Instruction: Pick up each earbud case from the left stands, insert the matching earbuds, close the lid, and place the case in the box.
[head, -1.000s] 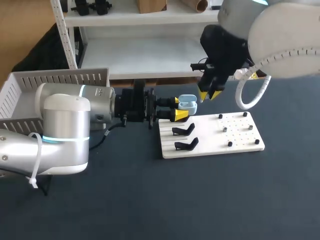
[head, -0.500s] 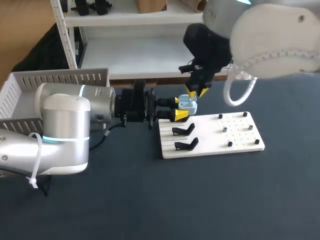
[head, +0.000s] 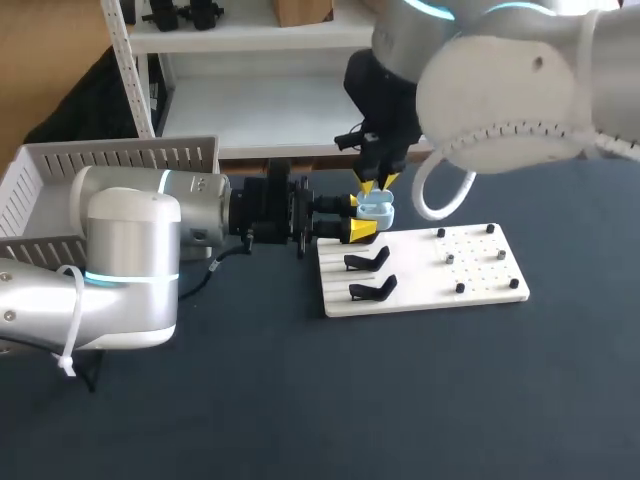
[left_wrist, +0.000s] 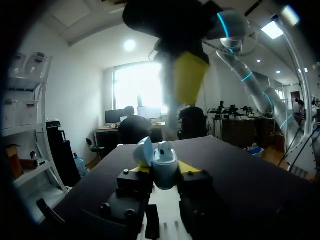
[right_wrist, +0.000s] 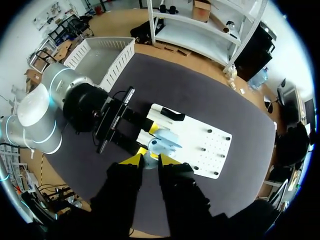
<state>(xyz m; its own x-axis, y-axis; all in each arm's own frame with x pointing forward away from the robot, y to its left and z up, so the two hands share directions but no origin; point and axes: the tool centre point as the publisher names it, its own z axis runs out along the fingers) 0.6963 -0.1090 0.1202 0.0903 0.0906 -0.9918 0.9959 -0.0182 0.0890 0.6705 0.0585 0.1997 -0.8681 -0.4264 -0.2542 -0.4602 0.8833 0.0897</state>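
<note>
Pale blue, the case (head: 376, 210) is gripped from two sides by the left gripper (head: 357, 218), lid open, above the 11 o'clock corner of the white board (head: 470, 275). Over the last second the right gripper (head: 375, 186) has swung in from 2 o'clock and now hangs straight over the open case, still a few centimetres above it. Whether it carries an earbud cannot be told. This looks like the insertion step about to happen, with closing the lid and boxing yet to come. Two black stands (head: 368, 262) lie just below the case at 6 o'clock, so there is little spare room downward. The pegs (head: 449, 258) at 4 o'clock are well apart. The box (head: 60, 165) lies at 9 o'clock, beyond the left arm (head: 130, 250), and its near wall is the edge to clear. The dark table (head: 450, 400) at 6 o'clock offers open room.
</note>
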